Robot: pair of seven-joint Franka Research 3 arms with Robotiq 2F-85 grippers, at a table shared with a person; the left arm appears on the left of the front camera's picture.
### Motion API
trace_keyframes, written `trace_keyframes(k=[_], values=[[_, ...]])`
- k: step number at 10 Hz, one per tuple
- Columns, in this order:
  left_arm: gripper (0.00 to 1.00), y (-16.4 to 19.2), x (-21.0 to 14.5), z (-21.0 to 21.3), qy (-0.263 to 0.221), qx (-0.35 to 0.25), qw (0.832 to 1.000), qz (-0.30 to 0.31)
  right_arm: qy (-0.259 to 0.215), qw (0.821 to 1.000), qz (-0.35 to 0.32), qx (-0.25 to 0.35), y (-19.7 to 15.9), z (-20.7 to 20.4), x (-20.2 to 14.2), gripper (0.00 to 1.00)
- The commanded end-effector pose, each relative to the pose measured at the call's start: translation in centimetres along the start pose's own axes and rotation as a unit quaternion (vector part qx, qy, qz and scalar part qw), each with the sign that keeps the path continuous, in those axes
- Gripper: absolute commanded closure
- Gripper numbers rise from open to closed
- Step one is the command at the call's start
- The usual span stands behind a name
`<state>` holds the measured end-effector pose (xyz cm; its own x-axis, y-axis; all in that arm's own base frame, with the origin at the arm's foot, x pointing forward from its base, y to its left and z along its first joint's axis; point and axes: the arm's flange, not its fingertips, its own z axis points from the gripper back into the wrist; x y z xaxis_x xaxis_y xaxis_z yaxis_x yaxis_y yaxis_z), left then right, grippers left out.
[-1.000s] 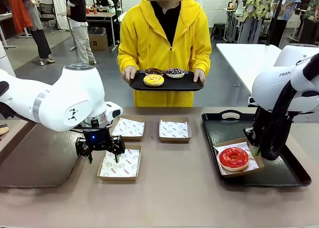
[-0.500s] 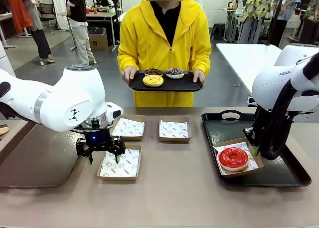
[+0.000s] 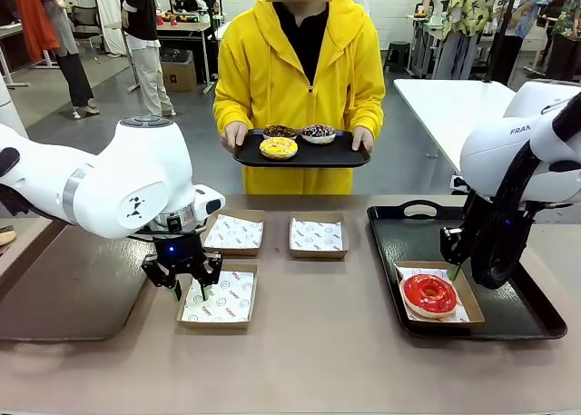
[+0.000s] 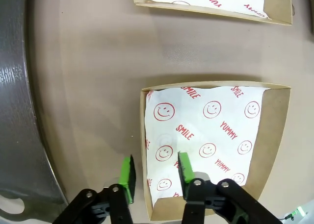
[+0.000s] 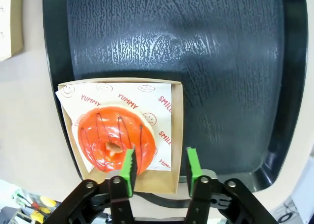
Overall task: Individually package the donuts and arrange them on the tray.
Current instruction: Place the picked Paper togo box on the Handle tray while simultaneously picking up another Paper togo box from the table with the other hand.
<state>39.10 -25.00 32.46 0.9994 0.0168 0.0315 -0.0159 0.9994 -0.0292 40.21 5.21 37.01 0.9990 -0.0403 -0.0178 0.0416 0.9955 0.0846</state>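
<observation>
Right tool (image 3: pixel 453 271) has opened; front view, lower right: glossy red ring donut (image 3: pixel 429 293) in brown cardboard box (image 3: pixel 471 299) now flat on black plastic tray (image 3: pixel 522 320). Left wrist: left tool (image 4: pixel 156 166) half open, straddling empty paper-lined box (image 4: pixel 274 136) wall, gripping nothing. Right wrist: jaws wide, empty, over box edge.

Brown matte table (image 3: pixel 309 360), seen across the front view. At the left end, a dark grey tray (image 3: pixel 54 292) lying flat. Just right of it, a near box (image 3: pixel 227 301): shallow brown cardboard, lined with white paper printed in red smileys and words. Behind that, apart from it, a far-left box (image 3: pixel 234 232) of the same kind. Beside it, with a gap between, a middle box (image 3: pixel 318 235), likewise lined. At the right end, a black tray (image 3: pixel 418 238), handle toward the far side.
</observation>
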Motion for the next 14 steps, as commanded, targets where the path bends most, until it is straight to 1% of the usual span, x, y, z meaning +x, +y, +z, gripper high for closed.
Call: trace_keyframes(k=[1, 2, 6, 7, 8, 9, 10, 11, 12, 14], values=[[1.00, -0.2, 0.4, 0.0, -0.005, -0.005, 1.000, -0.008, -0.002, 1.000, 0.008, 0.018, -0.5, -0.4, -0.3, 0.05], [1.00, -0.1, 0.4, 0.0, -0.003, -0.004, 1.000, -0.009, -0.001, 1.000, 0.007, 0.019, -0.6, -0.4, -0.3, 0.00], [1.00, 0.0, 0.5, 0.1, 0.004, -0.001, 1.000, -0.014, -0.005, 0.999, 0.007, 0.032, -1.0, 0.1, -0.7, 0.00], [1.00, 0.0, 0.5, 0.3, 0.004, 0.004, 1.000, -0.016, -0.011, 0.999, 0.010, 0.042, -1.2, 0.7, -1.3, 0.00], [1.00, 0.0, 0.5, 1.4, 0.020, 0.008, 1.000, -0.011, -0.005, 0.997, 0.012, 0.078, -2.1, 2.2, -2.4, 0.00], [1.00, 0.2, 0.7, 3.3, 0.019, -0.001, 1.000, -0.018, 0.001, 0.989, 0.017, 0.144, -3.7, 4.1, -3.9, 0.00], [1.00, 0.2, 1.0, 5.5, 0.011, -0.009, 1.000, -0.021, -0.017, 0.977, 0.018, 0.210, -6.6, 6.3, -5.4, 0.00], [1.00, 0.1, 1.6, 7.7, 0.001, -0.015, 1.000, -0.021, -0.028, 0.959, 0.002, 0.282, -10.0, 8.1, -6.6, 0.00], [1.00, -0.2, 2.4, 10.1, -0.007, -0.022, 0.999, -0.022, -0.043, 0.942, -0.015, 0.332, -13.8, 9.4, -7.8, 0.00], [1.00, -1.1, 3.6, 14.0, -0.024, -0.023, 0.999, -0.022, -0.060, 0.905, -0.052, 0.418, -20.2, 10.1, -9.4, 0.00]])
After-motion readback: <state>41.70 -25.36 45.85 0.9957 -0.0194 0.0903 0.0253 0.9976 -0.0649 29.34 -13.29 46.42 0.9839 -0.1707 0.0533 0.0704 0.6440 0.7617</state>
